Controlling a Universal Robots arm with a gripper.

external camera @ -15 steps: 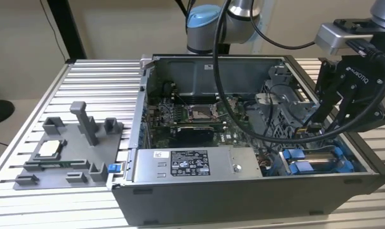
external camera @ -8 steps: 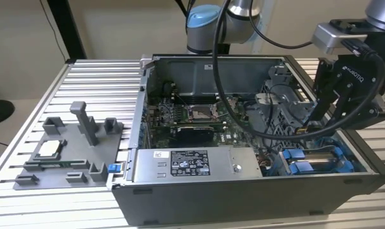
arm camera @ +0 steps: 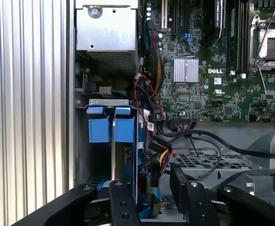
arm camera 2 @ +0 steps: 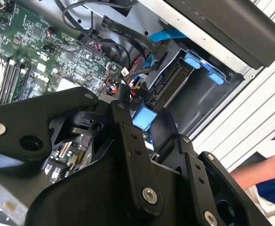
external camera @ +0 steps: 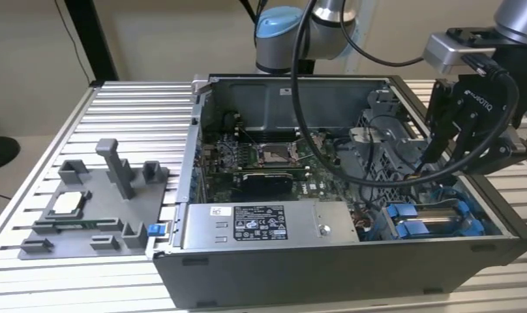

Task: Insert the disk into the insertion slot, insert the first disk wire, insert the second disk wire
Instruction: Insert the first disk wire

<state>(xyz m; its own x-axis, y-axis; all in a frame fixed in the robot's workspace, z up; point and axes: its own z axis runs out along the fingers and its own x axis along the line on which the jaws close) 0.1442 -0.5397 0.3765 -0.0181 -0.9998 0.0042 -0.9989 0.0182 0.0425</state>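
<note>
Disk (arm camera 2: 168,88): seated on edge inside the slot (arm camera: 81,155), blue frame tabs showing. Likely stiff, weighty, shock-sensitive; best held by frame edges. Claw (arm camera: 148,181): spread, holding nothing, just above the slot, loose wires (arm camera: 161,157) beside it.

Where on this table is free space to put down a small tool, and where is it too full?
Free: the ribbed table behind the grey fixture, on the exterior view's left of the case. Crowded: the insertion slot corner, with cables and the pincer close.
</note>
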